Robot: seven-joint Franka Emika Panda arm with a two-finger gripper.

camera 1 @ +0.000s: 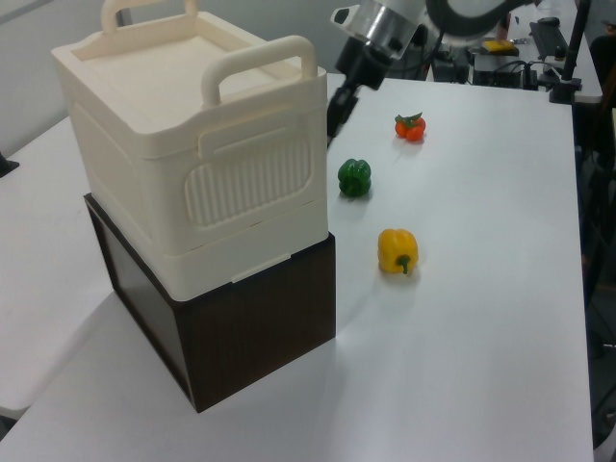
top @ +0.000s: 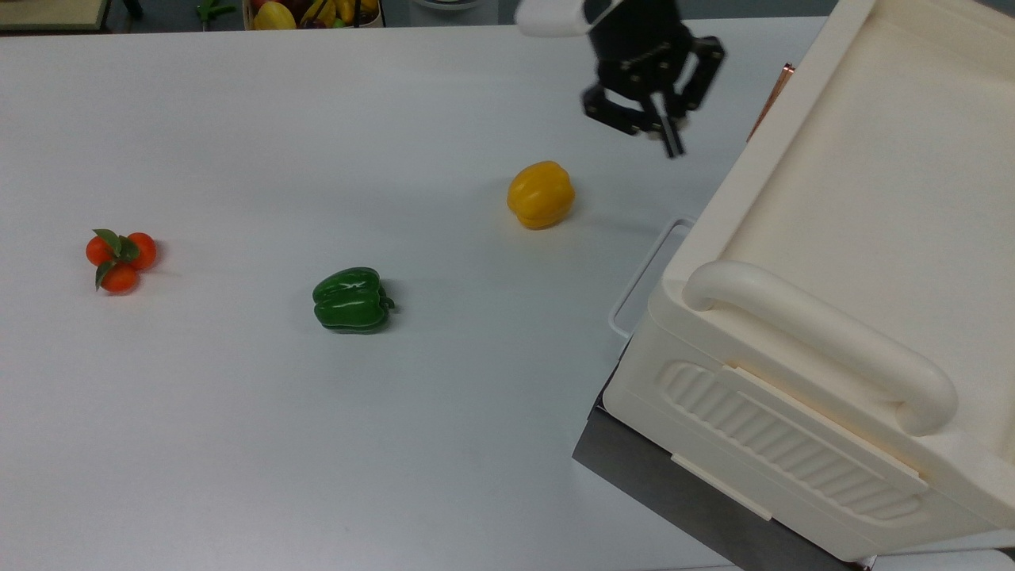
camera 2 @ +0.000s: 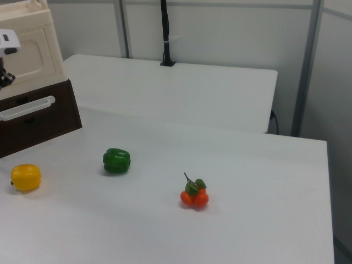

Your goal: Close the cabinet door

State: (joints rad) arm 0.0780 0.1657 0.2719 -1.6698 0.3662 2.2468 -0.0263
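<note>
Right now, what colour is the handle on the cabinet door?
Copper-coloured; the handle shows best in the top view, at the cream cabinet door's end.

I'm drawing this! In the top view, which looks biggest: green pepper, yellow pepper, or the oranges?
1. green pepper
2. yellow pepper and oranges: these two look about alike, so no ranking between them.

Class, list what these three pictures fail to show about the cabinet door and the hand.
- Cabinet door, right view: cut off by the picture's left edge, so full closure is uncertain.
- Door handle, top view: only a copper sliver past the cabinet's top.
- Hand, top view: fingers blurred, gap unreadable.
</note>
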